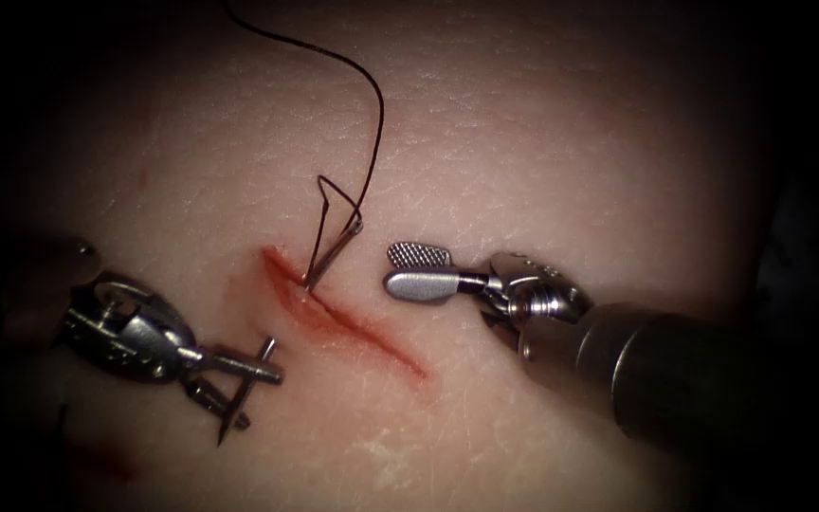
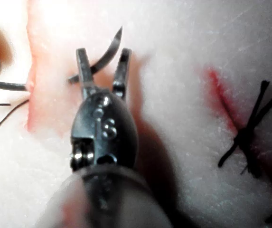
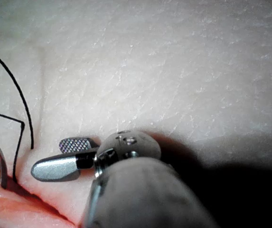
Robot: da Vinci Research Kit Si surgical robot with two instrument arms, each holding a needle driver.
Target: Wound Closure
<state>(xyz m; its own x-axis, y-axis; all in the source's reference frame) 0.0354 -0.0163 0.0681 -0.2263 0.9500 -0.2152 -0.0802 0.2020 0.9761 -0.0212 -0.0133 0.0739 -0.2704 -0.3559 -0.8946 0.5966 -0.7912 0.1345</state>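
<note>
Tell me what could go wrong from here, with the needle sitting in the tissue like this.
1. Neither tool grips the needle: the left tool has open jaws straddling its tip left of the cut, and the right tool is open and empty. Held by the tissue alone, it could rotate or slip back.
2. Closing that near the point may blunt it.
3. The thread kinks by the needle's tail, close to the right tool; it could snag.

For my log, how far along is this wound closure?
Done: the curved steel needle sits in the pale tissue, entering at the red cut, its tip out on the cut's left. In hand: the left tool has open jaws astride that tip; the right tool is open, holding nothing. Left: no dark thread crosses the cut.
</note>
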